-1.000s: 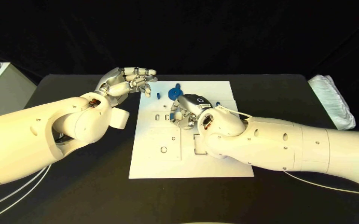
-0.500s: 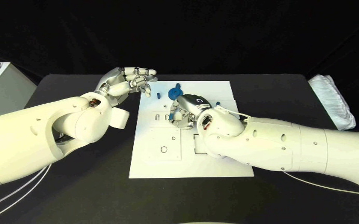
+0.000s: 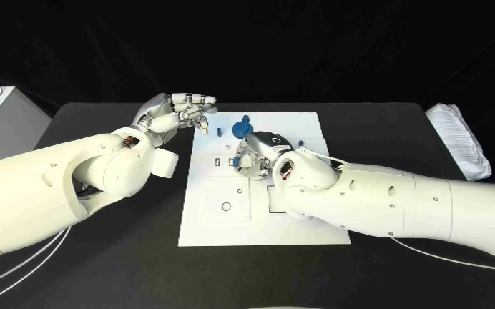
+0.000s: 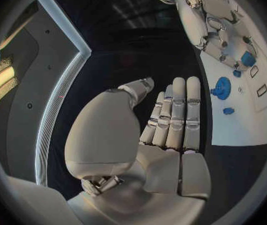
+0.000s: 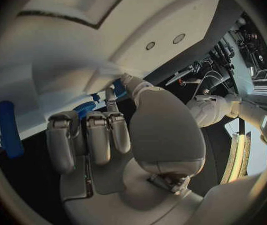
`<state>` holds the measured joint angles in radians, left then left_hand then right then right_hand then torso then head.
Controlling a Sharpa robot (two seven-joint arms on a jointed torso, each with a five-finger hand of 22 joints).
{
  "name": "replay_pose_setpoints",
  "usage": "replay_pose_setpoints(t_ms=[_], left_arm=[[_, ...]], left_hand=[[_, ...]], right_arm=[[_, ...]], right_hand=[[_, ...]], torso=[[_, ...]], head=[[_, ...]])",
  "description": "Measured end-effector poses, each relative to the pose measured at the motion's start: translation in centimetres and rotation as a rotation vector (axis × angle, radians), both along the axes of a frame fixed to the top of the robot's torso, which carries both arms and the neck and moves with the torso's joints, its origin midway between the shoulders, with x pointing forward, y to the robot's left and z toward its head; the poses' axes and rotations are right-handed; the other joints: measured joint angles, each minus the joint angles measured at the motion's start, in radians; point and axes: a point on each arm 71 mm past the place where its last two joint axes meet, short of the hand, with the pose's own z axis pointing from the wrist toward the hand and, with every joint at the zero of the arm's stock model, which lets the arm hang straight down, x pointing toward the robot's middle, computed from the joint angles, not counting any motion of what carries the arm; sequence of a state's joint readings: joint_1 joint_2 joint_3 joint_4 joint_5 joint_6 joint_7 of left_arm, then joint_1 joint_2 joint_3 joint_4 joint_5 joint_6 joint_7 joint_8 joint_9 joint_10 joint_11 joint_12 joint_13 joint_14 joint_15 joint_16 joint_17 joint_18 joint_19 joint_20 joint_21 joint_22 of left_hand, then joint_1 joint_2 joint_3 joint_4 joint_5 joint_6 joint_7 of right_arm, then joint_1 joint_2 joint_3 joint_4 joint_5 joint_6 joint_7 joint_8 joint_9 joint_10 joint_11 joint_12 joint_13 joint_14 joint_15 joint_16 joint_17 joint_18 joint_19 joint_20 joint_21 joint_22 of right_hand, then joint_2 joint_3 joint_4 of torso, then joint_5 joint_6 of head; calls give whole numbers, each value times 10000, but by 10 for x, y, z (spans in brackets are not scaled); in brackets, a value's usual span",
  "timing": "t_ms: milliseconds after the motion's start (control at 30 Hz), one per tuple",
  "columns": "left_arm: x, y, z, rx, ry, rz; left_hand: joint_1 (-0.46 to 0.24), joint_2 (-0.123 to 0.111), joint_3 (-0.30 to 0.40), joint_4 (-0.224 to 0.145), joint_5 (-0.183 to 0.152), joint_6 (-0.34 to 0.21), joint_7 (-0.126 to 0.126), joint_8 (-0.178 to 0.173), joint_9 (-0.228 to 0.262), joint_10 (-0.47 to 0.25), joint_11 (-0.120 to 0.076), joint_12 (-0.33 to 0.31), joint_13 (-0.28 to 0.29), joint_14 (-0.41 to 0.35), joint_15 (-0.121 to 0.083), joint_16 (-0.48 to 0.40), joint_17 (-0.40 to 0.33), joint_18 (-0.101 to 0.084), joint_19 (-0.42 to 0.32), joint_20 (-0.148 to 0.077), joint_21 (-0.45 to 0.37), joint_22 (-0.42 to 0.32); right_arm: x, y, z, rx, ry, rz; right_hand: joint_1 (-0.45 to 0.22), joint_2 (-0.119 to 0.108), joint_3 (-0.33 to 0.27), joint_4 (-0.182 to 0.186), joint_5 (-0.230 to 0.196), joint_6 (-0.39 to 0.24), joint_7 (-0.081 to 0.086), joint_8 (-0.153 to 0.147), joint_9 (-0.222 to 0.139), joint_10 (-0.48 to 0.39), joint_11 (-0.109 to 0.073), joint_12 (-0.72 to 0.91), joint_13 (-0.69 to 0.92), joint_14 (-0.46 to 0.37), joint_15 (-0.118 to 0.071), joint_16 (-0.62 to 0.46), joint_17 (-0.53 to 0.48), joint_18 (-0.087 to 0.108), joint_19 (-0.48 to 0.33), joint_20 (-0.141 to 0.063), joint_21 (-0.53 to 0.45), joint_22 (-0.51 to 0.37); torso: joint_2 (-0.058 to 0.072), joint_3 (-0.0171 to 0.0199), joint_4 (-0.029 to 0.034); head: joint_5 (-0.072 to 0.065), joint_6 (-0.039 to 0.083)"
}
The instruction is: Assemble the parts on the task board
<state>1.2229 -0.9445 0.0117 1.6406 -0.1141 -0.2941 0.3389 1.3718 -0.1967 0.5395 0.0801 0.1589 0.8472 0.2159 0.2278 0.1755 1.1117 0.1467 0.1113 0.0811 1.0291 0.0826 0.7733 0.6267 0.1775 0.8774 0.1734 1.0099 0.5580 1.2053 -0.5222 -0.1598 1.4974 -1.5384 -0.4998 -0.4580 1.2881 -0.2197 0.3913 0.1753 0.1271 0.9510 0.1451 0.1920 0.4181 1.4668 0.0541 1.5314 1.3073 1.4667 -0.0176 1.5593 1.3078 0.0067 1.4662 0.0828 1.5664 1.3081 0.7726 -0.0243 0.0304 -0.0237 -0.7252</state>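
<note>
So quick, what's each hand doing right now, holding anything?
Left hand: open, fingers straight, holding nothing.
Right hand: over the task board, fingers curled; whether it holds anything cannot be told.

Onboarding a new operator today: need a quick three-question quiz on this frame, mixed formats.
1. True or false: the left hand holds a blue part.
2. Which hand is over the task board? A) left B) right C) both
3. Fill in: the round blue gear-like part lies near the board's ___ edge, as the head view shows it.

Key
1. False. The left hand hovers off the board's far left corner, and the left wrist view shows its palm and fingers bare.
2. B. The right hand is down over the board's slots, while the left sits over the black table.
3. Far, beside a small blue peg.
</note>
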Motion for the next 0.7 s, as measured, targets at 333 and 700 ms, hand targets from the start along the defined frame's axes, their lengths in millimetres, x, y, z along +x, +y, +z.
replay_pose_setpoints(t_ms=[333, 700], left_arm=[[0, 0, 0, 15, 12, -1], [1, 1, -1, 62, 39, 6]], left_hand=[[0, 0, 0, 0, 0, 0, 0, 0, -1, 0, 0, 0, -1, 0, 0, 0, 0, 0, 0, 0, -1, -1], [0, 0, 0, 0, 0, 0, 0, 0, -2, 0, 0, 0, -3, 0, 0, 0, -1, 0, 0, 0, -1, 5]], right_arm=[[-1, -2, 0, 145, -5, 21], [-3, -6, 3, 478, -198, 53]], right_hand=[[1, 0, -1079, 468, -632, -418, 138, -260, -200, 17, 161, -214, 0, -2, 142, 0, -1, 0, 0, 144, 0, -1], [188, 59, -1528, 712, -571, -420, 140, -284, -252, 17, 161, -214, 0, -2, 142, 0, -2, 0, 0, 143, 0, -2]], torso=[[2, 4, -1], [5, 7, 0]], head=[[-17, 12], [-16, 12]])
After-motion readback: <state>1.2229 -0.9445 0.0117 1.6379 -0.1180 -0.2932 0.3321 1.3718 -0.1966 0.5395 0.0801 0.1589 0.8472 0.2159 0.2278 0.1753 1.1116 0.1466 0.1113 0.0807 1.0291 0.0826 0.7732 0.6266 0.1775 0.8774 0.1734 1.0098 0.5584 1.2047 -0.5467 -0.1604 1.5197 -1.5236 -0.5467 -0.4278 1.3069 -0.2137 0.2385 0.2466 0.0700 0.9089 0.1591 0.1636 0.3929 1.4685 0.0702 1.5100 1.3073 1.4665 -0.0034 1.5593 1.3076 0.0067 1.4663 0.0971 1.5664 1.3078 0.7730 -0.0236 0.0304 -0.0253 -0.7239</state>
